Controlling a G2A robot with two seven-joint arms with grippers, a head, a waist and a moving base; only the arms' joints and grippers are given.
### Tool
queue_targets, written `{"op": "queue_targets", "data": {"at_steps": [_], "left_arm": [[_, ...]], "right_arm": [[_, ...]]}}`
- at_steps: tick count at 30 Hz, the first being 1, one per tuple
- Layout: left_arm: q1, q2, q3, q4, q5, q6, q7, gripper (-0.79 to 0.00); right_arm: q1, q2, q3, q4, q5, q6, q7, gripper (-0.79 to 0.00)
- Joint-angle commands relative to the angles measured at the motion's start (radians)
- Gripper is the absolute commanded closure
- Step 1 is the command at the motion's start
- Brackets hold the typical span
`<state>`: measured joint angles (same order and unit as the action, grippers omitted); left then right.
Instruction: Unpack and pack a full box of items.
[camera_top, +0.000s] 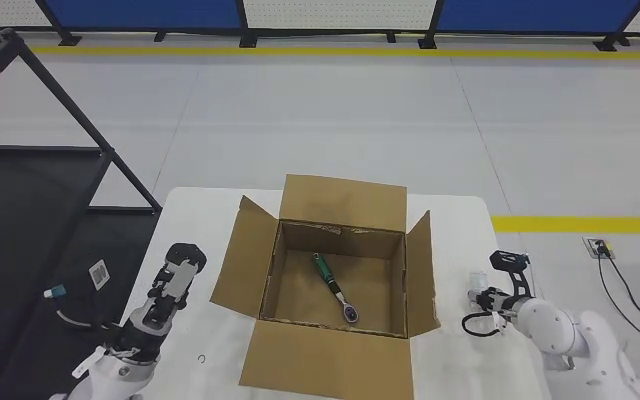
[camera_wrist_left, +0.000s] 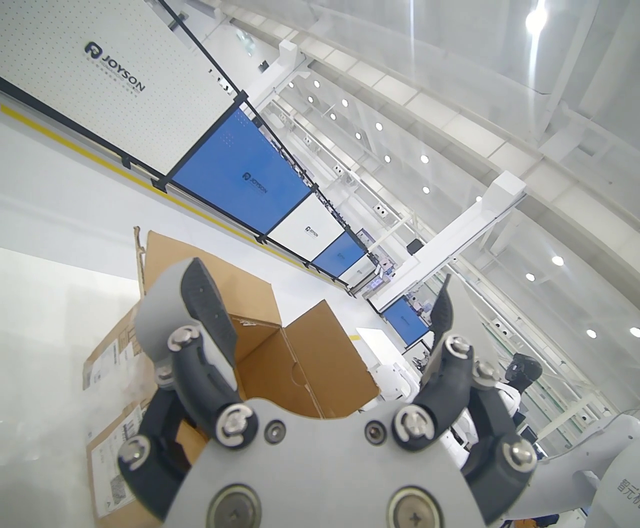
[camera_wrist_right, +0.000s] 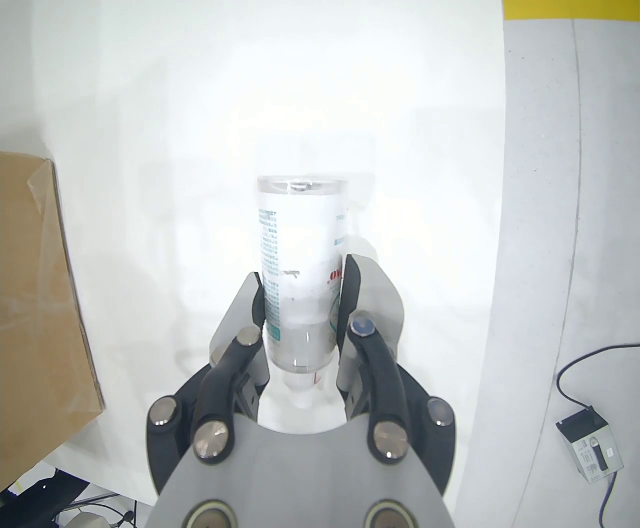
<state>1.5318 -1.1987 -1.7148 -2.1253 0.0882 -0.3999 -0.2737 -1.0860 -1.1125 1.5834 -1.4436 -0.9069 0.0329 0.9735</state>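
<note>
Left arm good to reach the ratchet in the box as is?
Probably yes: the left gripper is open and empty, the box has its flaps folded out, and the ratchet lies alone on its floor.

One cardboard box (camera_top: 343, 203) is sitting on the one tabletop (camera_top: 455, 215), with its four flaps (camera_top: 245, 262) standing open. One ratchet wrench (camera_top: 331, 286), green-handled, is lying inside it. Two hands are showing. The left hand (camera_wrist_left: 320, 280) is hovering at the box's nine o'clock with its fingers spread around nothing. The right hand (camera_wrist_right: 303, 280) is gripping the one clear bottle (camera_wrist_right: 300, 235) at the box's three o'clock. One small adapter (camera_wrist_right: 590, 445) with one cable (camera_wrist_right: 570, 370) is lying on the floor (camera_top: 300, 100), farther out toward three o'clock.
</note>
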Motion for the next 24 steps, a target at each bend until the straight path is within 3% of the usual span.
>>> {"op": "queue_targets", "data": {"at_steps": [1, 14, 15, 19, 24], "left_arm": [[0.001, 0.000, 0.001, 0.000, 0.000, -0.001, 0.003, -0.785], [-0.003, 0.001, -0.003, 0.002, 0.002, -0.004, 0.008, -0.785], [-0.004, 0.001, -0.006, 0.004, 0.005, -0.006, 0.011, -0.785], [-0.012, 0.002, -0.022, 0.011, -0.008, -0.003, 0.017, -0.785], [-0.019, 0.004, -0.050, 0.022, -0.027, -0.005, 0.019, -0.785]], "right_arm": [[-0.003, 0.001, -0.001, -0.006, -0.002, 0.003, 0.002, -0.348], [-0.037, 0.009, 0.020, -0.104, 0.002, 0.030, -0.017, -0.379], [-0.046, 0.011, 0.029, -0.128, 0.003, 0.034, -0.022, -0.453], [-0.101, 0.015, 0.064, -0.288, -0.014, 0.060, -0.037, -0.520], [-0.164, 0.019, 0.086, -0.537, -0.038, 0.070, -0.054, -0.489]]}}
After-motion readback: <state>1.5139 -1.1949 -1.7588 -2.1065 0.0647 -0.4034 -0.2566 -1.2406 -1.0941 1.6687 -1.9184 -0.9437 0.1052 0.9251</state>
